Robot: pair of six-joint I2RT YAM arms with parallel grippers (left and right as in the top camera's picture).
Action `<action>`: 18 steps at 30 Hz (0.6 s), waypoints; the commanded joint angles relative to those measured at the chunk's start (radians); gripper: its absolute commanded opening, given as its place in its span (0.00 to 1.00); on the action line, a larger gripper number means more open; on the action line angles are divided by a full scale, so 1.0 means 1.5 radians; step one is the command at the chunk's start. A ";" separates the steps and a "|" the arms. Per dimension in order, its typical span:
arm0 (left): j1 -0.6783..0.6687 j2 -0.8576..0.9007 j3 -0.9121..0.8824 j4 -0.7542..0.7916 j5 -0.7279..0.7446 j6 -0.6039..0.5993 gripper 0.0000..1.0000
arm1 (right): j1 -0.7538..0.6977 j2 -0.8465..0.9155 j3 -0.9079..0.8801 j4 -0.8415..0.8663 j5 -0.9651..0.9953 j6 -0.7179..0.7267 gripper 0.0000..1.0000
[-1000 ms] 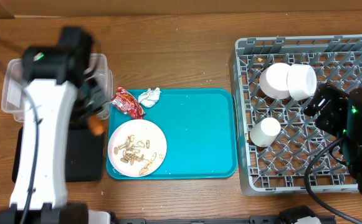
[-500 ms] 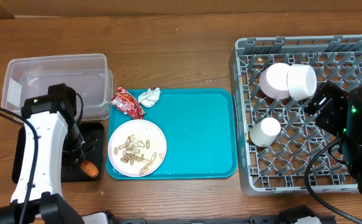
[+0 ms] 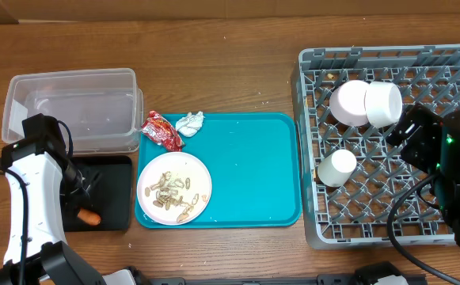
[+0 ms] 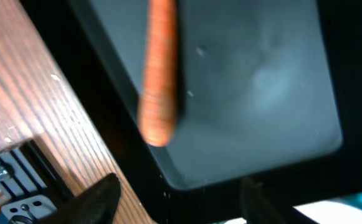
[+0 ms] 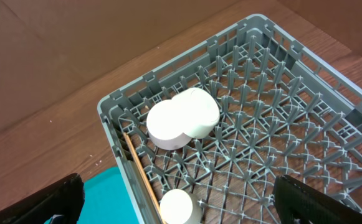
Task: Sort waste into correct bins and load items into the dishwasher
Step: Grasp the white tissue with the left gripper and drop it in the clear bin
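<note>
The orange carrot (image 3: 89, 217) lies on the black tray (image 3: 111, 178), also in the left wrist view (image 4: 159, 81). My left gripper (image 3: 81, 190) (image 4: 181, 186) is open and empty above the tray. The clear tub (image 3: 71, 107) stands behind the tray. The red wrapper (image 3: 162, 131) and white tissue (image 3: 190, 122) lie at the teal tray's back left edge. The white plate (image 3: 174, 188) holds food scraps. In the grey dish rack (image 3: 388, 229) are two bowls (image 3: 348, 103) (image 3: 384, 103), a cup (image 3: 336, 168) and chopsticks (image 5: 142, 177). My right gripper (image 3: 416, 138) (image 5: 176, 186) is open above the rack.
The teal tray (image 3: 253, 170) lies between the black tray and the rack, its right half bare. The right arm's body covers the rack's right side. Bare wooden table runs along the back.
My left arm has swung from the clear tub back and left over the black tray. The carrot went with it and now lies loose on the tray. The right arm has not moved.
</note>
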 commanded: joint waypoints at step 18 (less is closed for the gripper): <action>-0.546 0.290 0.132 0.409 -0.044 0.430 0.97 | -0.003 -0.003 0.004 0.003 0.011 0.003 1.00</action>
